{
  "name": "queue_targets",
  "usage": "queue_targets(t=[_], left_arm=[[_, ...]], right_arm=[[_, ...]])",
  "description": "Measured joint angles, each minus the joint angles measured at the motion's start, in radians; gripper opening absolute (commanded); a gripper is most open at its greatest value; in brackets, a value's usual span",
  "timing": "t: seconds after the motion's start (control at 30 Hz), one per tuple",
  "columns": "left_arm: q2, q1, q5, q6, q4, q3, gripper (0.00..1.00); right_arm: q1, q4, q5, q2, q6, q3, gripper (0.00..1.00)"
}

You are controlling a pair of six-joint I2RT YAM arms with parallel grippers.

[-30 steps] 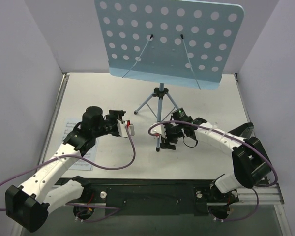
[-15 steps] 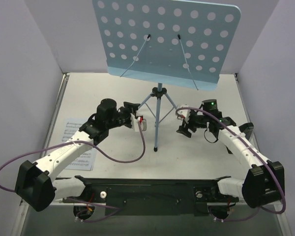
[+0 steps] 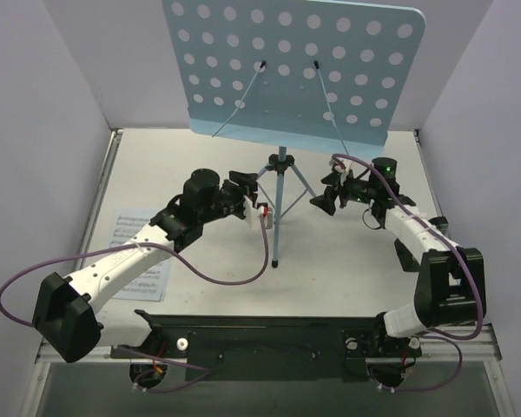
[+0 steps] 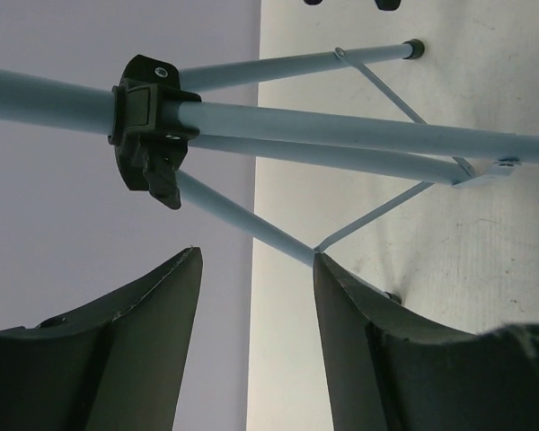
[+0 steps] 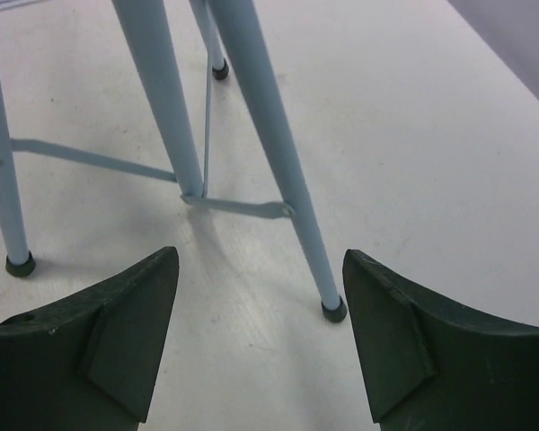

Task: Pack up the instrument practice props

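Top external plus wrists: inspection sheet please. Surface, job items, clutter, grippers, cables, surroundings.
Surface: white table, lightly scuffed.
Job's things: music stand upright on its tripod legs; sheet-music page flat at the left edge, partly under the left arm; metronome not seen.
Clutter: a black object at the right edge, partly behind the right arm.
Grippers: left gripper open, facing the tripod from the left; right gripper open, facing it from the right; neither holds anything.
Cables: purple cable loops loosely off each arm.
Surroundings: plain pale walls on three sides.

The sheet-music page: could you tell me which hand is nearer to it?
Left. The left hand is between the sheet-music page and the music stand; the right hand is beyond the stand.
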Motion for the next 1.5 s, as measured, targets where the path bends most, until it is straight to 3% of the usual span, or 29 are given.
queue_targets(t=[0.27,0.4,0.53,0.63,0.97,1.03,1.3,1.5], left_arm=[[-0.016,-0.011,-0.049,0.011,-0.037,0.012,0.67],[-0.022,-0.019,-0.073,0.010,-0.048,0.014,0.68],[-0.022,-0.024,-0.092,0.006,-0.060,0.032,0.67],[-0.025,-0.024,-0.097,0.004,-0.060,0.039,0.65],[-0.045,-0.028,-0.072,0.005,-0.035,0.037,0.63],[-0.046,-0.028,-0.068,0.002,-0.005,0.029,0.62],[-0.045,-0.028,-0.066,-0.058,0.135,-0.040,0.58],[-0.027,-0.019,-0.064,-0.184,0.229,-0.058,0.52]], right_arm=[[0.060,0.256,-0.005,0.106,0.135,0.037,0.68],[0.104,0.323,0.021,0.152,0.159,0.044,0.62],[0.135,0.343,0.047,0.180,0.164,0.050,0.47],[0.137,0.343,0.058,0.179,0.163,0.050,0.43],[0.146,0.273,0.145,0.098,0.077,0.020,0.03],[0.156,0.249,0.164,0.075,0.048,0.007,0.00],[0.185,0.182,0.216,0.015,0.000,-0.018,0.00],[0.190,0.142,0.229,-0.003,-0.037,-0.019,0.00]])
